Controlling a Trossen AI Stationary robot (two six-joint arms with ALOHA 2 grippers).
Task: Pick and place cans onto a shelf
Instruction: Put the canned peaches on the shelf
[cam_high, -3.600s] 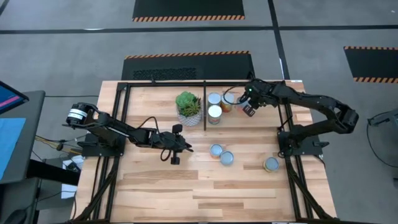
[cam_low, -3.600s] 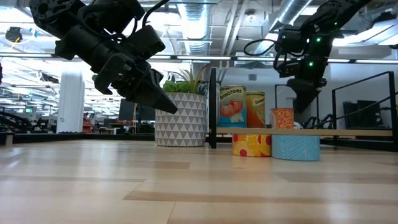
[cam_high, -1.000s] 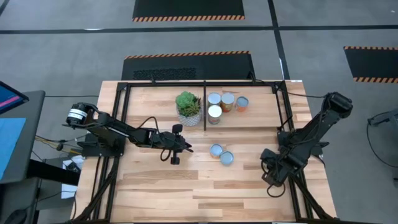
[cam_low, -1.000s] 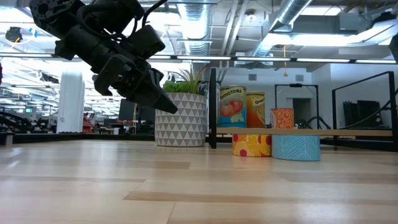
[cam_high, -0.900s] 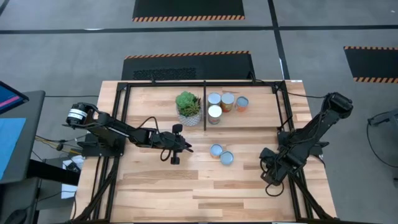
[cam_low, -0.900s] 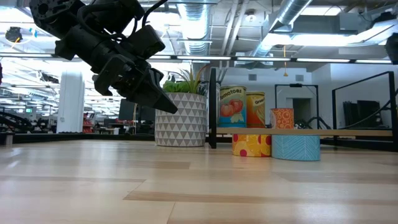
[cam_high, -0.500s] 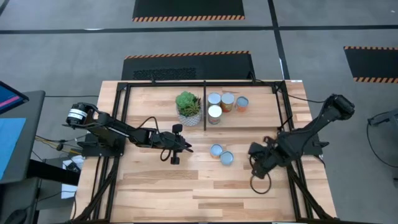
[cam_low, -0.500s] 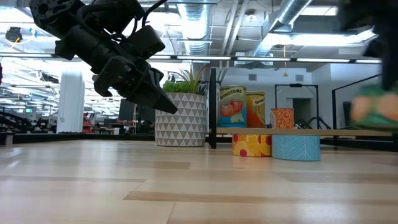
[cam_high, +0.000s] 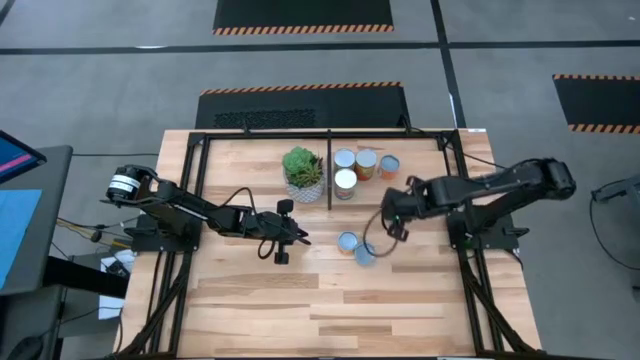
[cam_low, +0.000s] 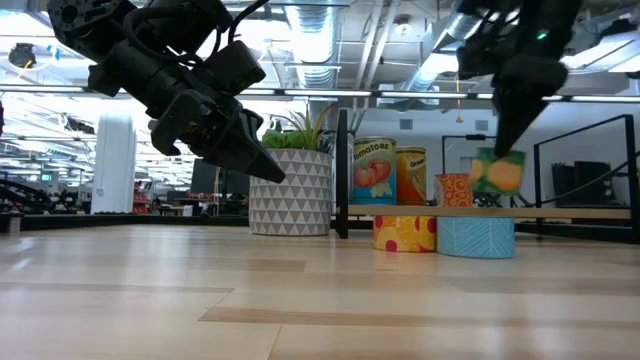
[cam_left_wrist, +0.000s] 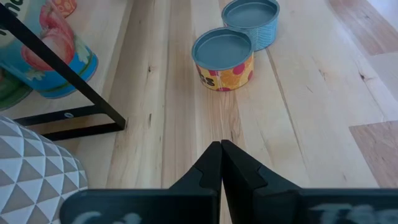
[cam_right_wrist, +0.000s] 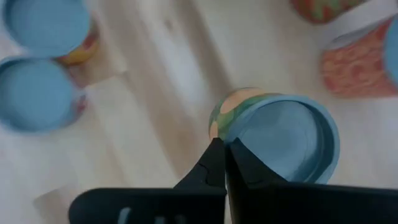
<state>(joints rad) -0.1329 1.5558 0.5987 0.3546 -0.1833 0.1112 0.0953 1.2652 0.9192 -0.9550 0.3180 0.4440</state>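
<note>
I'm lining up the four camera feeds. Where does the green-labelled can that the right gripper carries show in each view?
High view: mostly hidden under the right gripper, right of centre.
Low view: green-labelled can, in the air right of centre, under the arm.
Left wrist view: not in it.
Right wrist view: centre-right, pale-blue top, rim at the shut jaws.
Shared landmark: the two low cans on the table.

Legible text: one label only. Tall can (cam_low: 374, 186) on the shelf (cam_low: 560, 213), just right of the black centre bar, low view: red tomato picture with the word "tomatoes" printed above it. Neighbouring orange can (cam_low: 411, 177): short word at label top, too small to read. Other cans: patterns only, no lettering.
</note>
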